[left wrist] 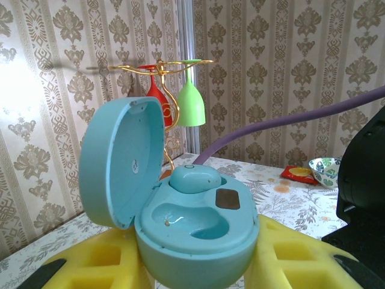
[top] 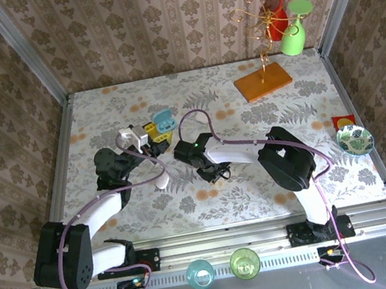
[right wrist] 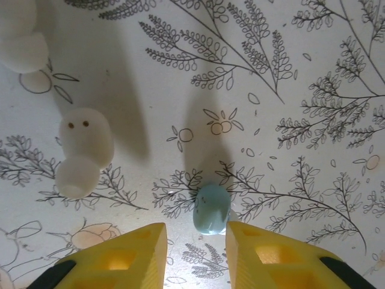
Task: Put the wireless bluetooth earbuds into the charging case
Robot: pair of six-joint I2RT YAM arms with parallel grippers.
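Now the right gripper (right wrist: 197,227) stands apart astride the teal earbud (right wrist: 210,209) at lower centre, not yet clamped: likely the pickup step. Next it must close and lift. The left gripper (left wrist: 195,257) clamps the open teal case (left wrist: 192,232), one socket free. Fern-print tabletop (right wrist: 289,72); damask-papered walls (top: 157,17).

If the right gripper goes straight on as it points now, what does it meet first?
Probably the teal earbud, just ahead between its fingers, then the table; depth is unclear.
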